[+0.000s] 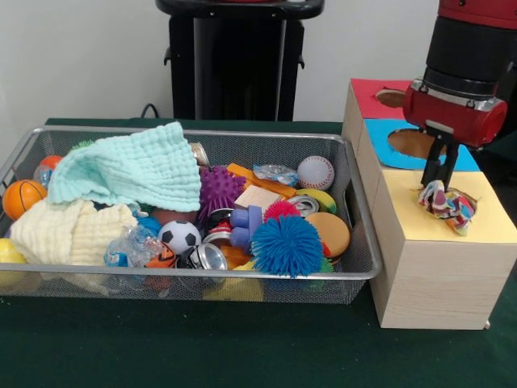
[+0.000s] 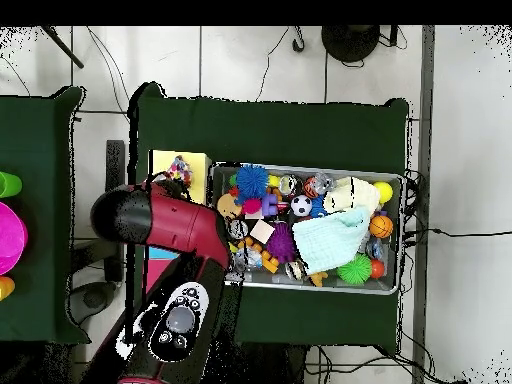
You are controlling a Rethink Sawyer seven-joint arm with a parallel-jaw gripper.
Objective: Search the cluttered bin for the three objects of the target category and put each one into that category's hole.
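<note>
My gripper hangs over the yellow-surround hole on top of the pale wooden box. Its fingers are shut on the top of a blotched cloth piece, white with red, blue and yellow patches, which rests bunched at the hole. In the overhead view the cloth lies on the yellow square, with my arm beside it. The wire mesh bin stands left of the box, full of clutter. No other blotched cloth shows in it.
In the bin lie a mint-green waffle cloth, a cream waffle cloth, a blue spiky ball, a purple spiky ball, a baseball and cans. The blue-surround hole and red-surround hole sit behind the yellow one.
</note>
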